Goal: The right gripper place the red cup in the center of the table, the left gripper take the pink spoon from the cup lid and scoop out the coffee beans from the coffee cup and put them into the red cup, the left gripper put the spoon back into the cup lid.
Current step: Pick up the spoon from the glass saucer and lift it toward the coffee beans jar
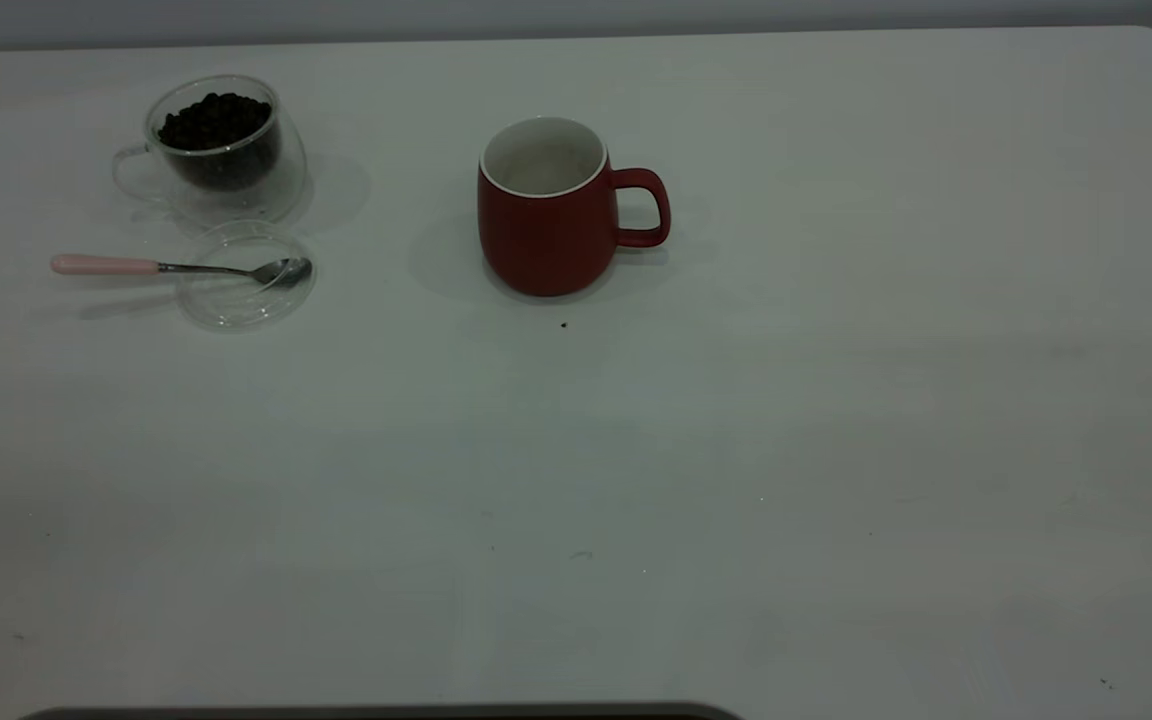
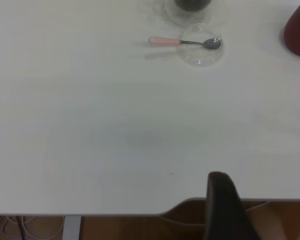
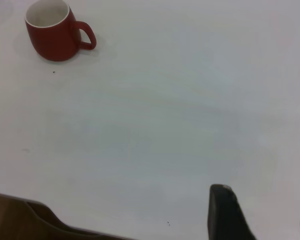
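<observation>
Red cup (image 1: 548,222) stands upright, well apart from both partly open grippers, left gripper (image 2: 262,207) and right gripper (image 3: 262,212).

On the desk (image 1: 836,400) we find the coffee cup (image 1: 221,150) near the far left corner, with the coffee beans (image 1: 214,120) in it. Just before it lies the cup lid (image 1: 246,290), and the pink spoon (image 1: 176,267) rests with its bowl on the lid and its handle reaching toward the left edge. The cup (image 1: 546,215) stands well to their right, near the middle of the far edge, its handle toward the right edge.
</observation>
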### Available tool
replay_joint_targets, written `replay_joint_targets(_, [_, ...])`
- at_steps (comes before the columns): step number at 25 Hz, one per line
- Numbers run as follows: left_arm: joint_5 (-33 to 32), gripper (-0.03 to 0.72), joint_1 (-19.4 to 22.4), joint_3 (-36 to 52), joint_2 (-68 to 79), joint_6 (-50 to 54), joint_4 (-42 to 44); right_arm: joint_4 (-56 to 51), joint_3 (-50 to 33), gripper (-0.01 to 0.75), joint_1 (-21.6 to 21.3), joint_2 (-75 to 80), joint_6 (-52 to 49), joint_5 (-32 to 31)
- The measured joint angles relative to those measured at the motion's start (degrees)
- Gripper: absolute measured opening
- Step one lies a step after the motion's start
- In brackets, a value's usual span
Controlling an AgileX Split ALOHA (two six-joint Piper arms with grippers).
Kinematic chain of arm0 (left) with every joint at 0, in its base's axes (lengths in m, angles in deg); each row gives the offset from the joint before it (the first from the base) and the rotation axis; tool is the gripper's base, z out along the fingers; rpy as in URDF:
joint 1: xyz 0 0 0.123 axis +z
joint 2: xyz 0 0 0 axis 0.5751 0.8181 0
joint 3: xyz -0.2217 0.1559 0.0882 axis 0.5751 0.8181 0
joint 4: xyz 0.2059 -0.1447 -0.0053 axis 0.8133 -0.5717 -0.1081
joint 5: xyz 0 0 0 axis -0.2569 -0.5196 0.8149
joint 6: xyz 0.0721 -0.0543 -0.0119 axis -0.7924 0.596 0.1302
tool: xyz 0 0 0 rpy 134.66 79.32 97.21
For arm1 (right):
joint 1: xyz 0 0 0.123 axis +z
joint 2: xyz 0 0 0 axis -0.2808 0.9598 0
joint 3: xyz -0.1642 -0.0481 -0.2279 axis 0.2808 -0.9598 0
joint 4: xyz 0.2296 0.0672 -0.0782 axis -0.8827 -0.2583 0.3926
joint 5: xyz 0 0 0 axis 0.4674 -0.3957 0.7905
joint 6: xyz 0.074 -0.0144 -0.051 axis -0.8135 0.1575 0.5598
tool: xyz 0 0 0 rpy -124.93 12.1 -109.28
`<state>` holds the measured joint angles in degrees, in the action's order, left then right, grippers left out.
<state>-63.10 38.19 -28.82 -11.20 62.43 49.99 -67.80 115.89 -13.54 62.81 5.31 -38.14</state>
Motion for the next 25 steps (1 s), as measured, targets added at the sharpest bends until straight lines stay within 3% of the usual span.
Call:
replay_joint_targets(3, [1.8, 0.442, 0.0, -0.4, 0.3, 2.0, -0.7, 0.0, 0.0, 0.381, 0.0, 0.0, 0.0, 0.0])
replay_joint_targets(7, [11.7, 0.442, 0.0, -2.4, 7.2, 4.3, -2.3, 0.0, 0.0, 0.38, 0.0, 0.0, 0.0, 0.0])
replay_joint_targets(11, [18.9, 0.442, 0.0, -5.7, 23.3, 4.8, -1.8, 0.0, 0.0, 0.378, 0.0, 0.0, 0.0, 0.0])
replay_joint_targets(19, [26.6, 0.442, 0.1, -15.4, 58.7, 5.9, -1.4, 0.0, 0.0, 0.378, 0.0, 0.0, 0.0, 0.0])
replay_joint_targets(22, [27.5, 0.442, 2.1, -19.4, 68.8, 5.9, -0.5, 0.0, 0.0, 0.377, 0.0, 0.0, 0.0, 0.0])
replay_joint_targets(25, [29.3, 0.442, 7.8, -22.8, 77.7, 6.0, -0.4, 0.0, 0.0, 0.378, 0.0, 0.0, 0.0, 0.0])
